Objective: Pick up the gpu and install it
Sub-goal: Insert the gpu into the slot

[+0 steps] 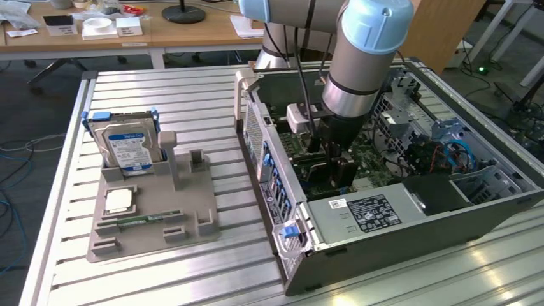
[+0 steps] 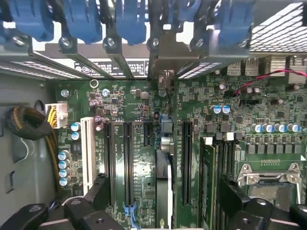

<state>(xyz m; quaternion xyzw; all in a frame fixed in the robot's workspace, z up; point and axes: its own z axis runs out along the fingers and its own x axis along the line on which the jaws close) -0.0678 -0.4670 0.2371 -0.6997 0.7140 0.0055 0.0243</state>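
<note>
The robot arm (image 1: 361, 70) reaches down into the open computer case (image 1: 383, 191) lying on the slatted metal worktop (image 1: 170, 268), its gripper (image 1: 336, 167) low over the green motherboard (image 1: 374, 162). Well apart, toward the exterior view's left, a grey holder (image 1: 153, 217) carries an upright hard drive (image 1: 126, 148) and a memory stick (image 1: 140, 220).

White-on-black label (image 1: 376, 213) on power supply, blue-white hard drive label (image 1: 129, 152), both illegible

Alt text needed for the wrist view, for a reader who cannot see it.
Looking straight down on a green motherboard inside the computer case, the open claw hovers over an upright card in the expansion slots. Blue slot clips line the case edge.
</note>
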